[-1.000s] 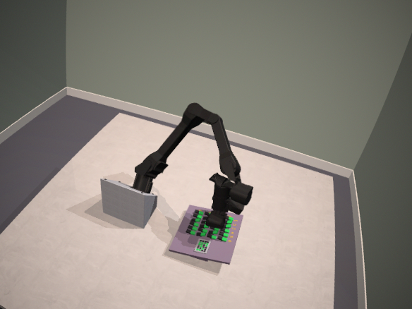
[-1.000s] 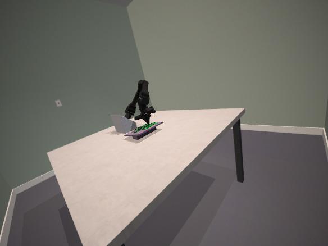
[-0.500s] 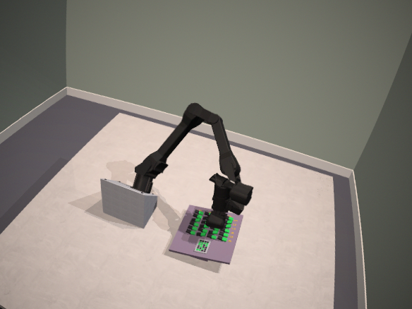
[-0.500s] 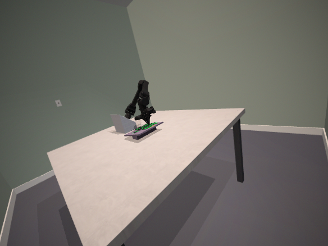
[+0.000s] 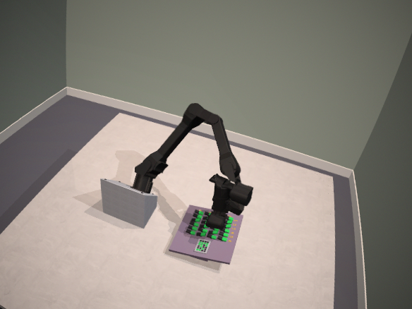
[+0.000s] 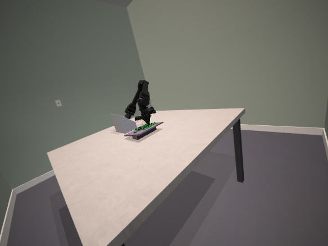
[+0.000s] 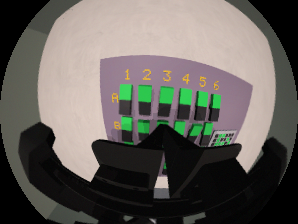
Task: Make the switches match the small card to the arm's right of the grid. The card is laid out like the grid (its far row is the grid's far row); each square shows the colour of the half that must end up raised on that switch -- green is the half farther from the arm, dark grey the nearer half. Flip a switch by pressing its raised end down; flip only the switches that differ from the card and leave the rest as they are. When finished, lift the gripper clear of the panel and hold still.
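Observation:
The purple panel (image 5: 220, 253) (image 7: 235, 102) carries a grid of green and dark grey rocker switches. In the wrist view, row A's switches (image 7: 126, 93) show green far halves and dark near halves; which halves are raised is hard to tell. In row B, the B2 switch (image 7: 143, 127) shows a darker green half. My gripper (image 7: 162, 127) (image 6: 148, 123) is shut and empty, its tips pointing down at the B3 area; contact cannot be told. It hides B3 partly and most lower rows. The small card (image 5: 202, 246) (image 7: 223, 138) sits right of the grid; its squares are too small to read surely.
A grey slanted block (image 5: 123, 204) (image 6: 122, 124) stands beside the arm's base, left of the panel in the top view. The panel sits raised on a dark base (image 6: 136, 137) on the pale table (image 5: 88, 261) (image 6: 135, 168). Orange letters and numbers line the grid.

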Controlling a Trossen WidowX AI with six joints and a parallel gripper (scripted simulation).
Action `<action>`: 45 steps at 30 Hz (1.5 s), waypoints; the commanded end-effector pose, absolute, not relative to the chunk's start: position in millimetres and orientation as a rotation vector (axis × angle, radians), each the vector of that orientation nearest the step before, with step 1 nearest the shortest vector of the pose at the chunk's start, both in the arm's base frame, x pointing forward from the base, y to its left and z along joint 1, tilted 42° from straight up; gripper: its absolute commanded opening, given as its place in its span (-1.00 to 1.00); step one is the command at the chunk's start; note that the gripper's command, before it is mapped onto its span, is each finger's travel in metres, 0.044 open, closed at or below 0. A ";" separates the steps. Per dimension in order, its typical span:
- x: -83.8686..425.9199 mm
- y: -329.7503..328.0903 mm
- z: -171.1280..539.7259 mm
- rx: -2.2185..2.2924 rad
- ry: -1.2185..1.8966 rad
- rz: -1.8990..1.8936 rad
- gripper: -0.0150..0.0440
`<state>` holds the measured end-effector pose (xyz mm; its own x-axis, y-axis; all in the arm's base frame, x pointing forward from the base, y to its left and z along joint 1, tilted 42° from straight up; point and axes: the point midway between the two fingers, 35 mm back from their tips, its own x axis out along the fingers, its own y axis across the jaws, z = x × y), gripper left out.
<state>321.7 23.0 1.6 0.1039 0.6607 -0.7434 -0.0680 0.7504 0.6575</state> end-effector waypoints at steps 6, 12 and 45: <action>321.3 21.1 3.4 0.535 1.373 0.576 -0.49; 312.0 -19.2 48.0 0.546 1.352 0.565 -0.49; 216.3 25.7 22.0 0.556 1.333 0.556 -0.49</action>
